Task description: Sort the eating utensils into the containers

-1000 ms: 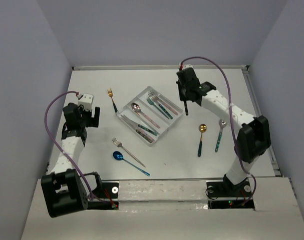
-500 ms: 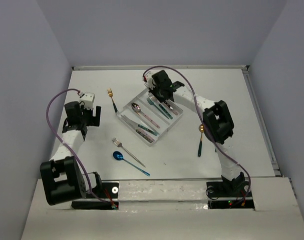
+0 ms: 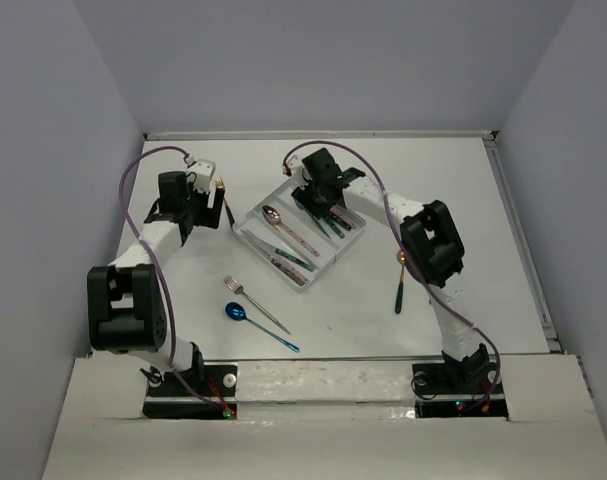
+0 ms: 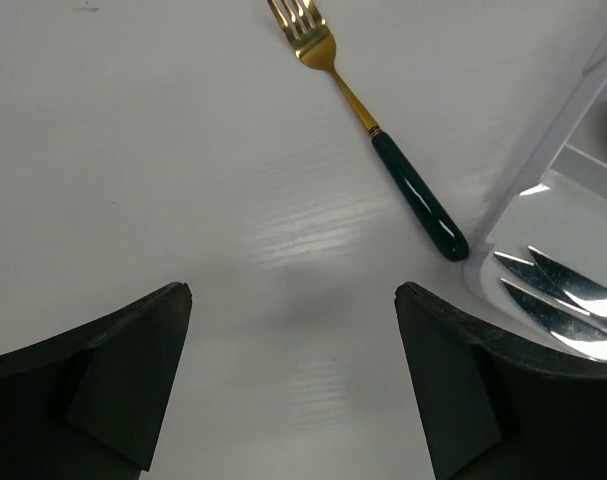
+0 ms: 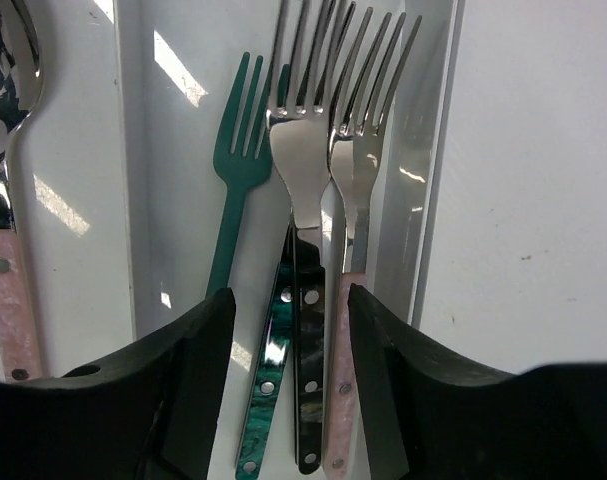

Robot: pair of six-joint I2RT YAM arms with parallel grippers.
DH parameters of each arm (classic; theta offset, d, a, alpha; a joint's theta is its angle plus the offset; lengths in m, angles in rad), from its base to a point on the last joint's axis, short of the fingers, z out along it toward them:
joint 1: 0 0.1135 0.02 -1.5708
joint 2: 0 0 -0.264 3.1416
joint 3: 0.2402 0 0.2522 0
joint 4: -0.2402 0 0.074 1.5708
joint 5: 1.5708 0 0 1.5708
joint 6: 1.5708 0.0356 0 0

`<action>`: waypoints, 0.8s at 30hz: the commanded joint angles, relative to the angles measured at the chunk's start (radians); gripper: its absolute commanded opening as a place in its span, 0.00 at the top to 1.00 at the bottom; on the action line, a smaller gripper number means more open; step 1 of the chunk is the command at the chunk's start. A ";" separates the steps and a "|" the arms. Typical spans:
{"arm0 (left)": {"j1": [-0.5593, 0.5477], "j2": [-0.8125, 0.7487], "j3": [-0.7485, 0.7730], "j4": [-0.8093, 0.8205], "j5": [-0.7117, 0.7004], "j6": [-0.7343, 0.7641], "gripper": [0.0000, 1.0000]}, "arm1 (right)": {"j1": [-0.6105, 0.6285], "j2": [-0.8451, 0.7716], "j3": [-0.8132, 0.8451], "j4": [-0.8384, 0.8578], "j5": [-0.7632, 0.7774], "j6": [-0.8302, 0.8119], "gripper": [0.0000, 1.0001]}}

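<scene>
left fingers (image 4: 113,385) spread wide above bench (image 4: 133,150), gold fork (image 4: 378,140) ahead, handle end just beside tray (image 4: 558,165). right fingers (image 5: 183,390) parted, holding nothing, over forks (image 5: 303,200) in tray's outer compartment.

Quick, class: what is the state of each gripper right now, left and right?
Left gripper: open, empty.
Right gripper: open above the forks, holding nothing.

My white worktop, walled in on three sides

I work on a matte white worktop (image 3: 383,320) boxed in by plain, pale lavender-grey walls: the back wall (image 3: 323,60) past the far edge, the left wall (image 3: 33,200) and the right wall (image 3: 588,200) along the sides. A thin metal rail (image 3: 433,133) lines the far edge, and a white ledge (image 3: 323,378) spans the near edge. The light is even, with a soft sheen on the surface.
</scene>
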 commanded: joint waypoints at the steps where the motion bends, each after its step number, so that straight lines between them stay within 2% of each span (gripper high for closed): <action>1: -0.014 0.088 0.148 -0.025 0.016 -0.076 0.06 | -0.003 -0.027 0.006 0.005 0.026 0.026 0.43; 7: -0.020 0.280 0.352 -0.082 0.051 -0.239 0.26 | -0.003 -0.102 -0.035 0.005 0.058 0.072 0.43; 10: -0.032 0.361 0.418 -0.120 0.058 -0.291 0.30 | -0.003 -0.136 -0.068 0.007 0.066 0.100 0.44; 16: -0.074 0.438 0.479 -0.150 0.052 -0.337 0.30 | 0.006 -0.170 -0.129 0.008 0.049 0.129 0.44; 24: -0.101 0.536 0.537 -0.194 0.021 -0.317 0.28 | 0.006 -0.170 -0.164 0.013 0.037 0.144 0.46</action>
